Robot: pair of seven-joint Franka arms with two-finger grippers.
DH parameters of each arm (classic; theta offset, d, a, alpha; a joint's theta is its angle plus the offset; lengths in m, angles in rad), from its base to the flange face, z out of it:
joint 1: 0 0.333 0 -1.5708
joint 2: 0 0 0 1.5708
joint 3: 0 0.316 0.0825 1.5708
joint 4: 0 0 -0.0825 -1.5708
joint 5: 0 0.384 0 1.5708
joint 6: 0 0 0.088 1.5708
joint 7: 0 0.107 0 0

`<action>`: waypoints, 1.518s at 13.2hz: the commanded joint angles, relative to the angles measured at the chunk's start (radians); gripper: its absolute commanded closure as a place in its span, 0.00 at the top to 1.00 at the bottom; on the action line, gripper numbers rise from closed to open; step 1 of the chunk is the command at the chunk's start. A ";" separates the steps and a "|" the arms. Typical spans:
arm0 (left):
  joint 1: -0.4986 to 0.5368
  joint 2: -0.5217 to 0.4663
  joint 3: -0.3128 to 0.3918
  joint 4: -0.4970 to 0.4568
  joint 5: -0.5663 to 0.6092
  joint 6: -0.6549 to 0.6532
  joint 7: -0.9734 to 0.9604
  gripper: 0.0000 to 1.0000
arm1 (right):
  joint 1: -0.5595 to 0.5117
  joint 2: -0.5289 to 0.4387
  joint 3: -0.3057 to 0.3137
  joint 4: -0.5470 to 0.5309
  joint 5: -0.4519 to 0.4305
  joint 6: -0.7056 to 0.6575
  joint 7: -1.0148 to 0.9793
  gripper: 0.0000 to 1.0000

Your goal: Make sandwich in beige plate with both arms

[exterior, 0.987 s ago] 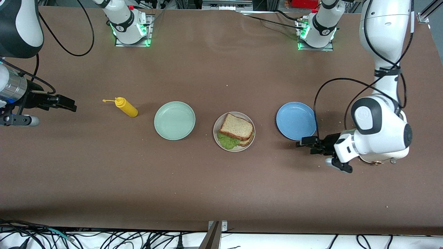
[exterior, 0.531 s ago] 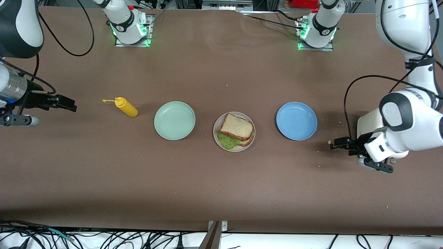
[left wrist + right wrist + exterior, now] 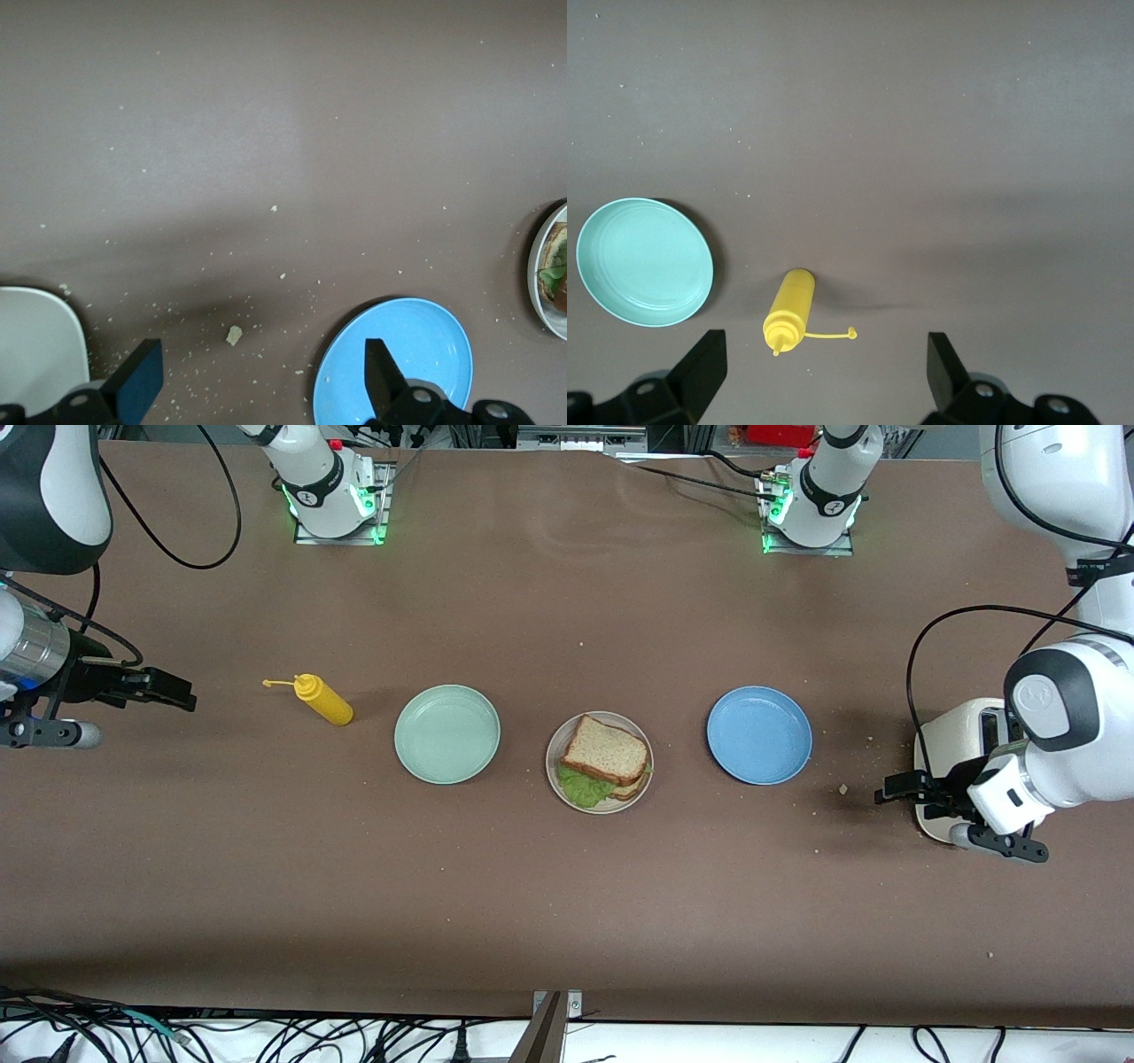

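Observation:
The sandwich lies on the beige plate at the middle of the table: a bread slice on top, green lettuce sticking out below, and a second slice under it. The plate's edge also shows in the left wrist view. My left gripper hangs open and empty over crumb-strewn table, between the blue plate and the toaster. My right gripper waits open and empty at the right arm's end, over bare table close to the mustard bottle.
A blue plate sits beside the beige plate toward the left arm's end, a mint-green plate toward the right arm's end. A yellow squeeze bottle lies past it. A white toaster stands under the left arm.
The left arm has drawn back from beside the blue plate toward its own end of the table, uncovering the toaster. The right arm has stayed still.

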 commanded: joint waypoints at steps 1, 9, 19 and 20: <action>-0.010 -0.024 0.036 -0.004 0.039 -0.035 -0.023 1.00 | -0.009 -0.031 0.007 -0.030 -0.017 0.006 -0.011 1.00; -0.013 -0.096 0.072 0.078 0.309 -0.249 -0.033 1.00 | -0.016 -0.002 0.007 0.034 -0.008 -0.030 0.010 1.00; 0.036 -0.301 -0.170 0.087 0.563 -0.417 -0.387 1.00 | -0.016 0.014 0.007 0.069 -0.043 -0.052 0.018 1.00; 0.054 -0.366 -0.224 0.018 0.590 -0.412 -0.441 1.00 | -0.016 0.015 0.007 0.072 -0.045 -0.052 0.018 1.00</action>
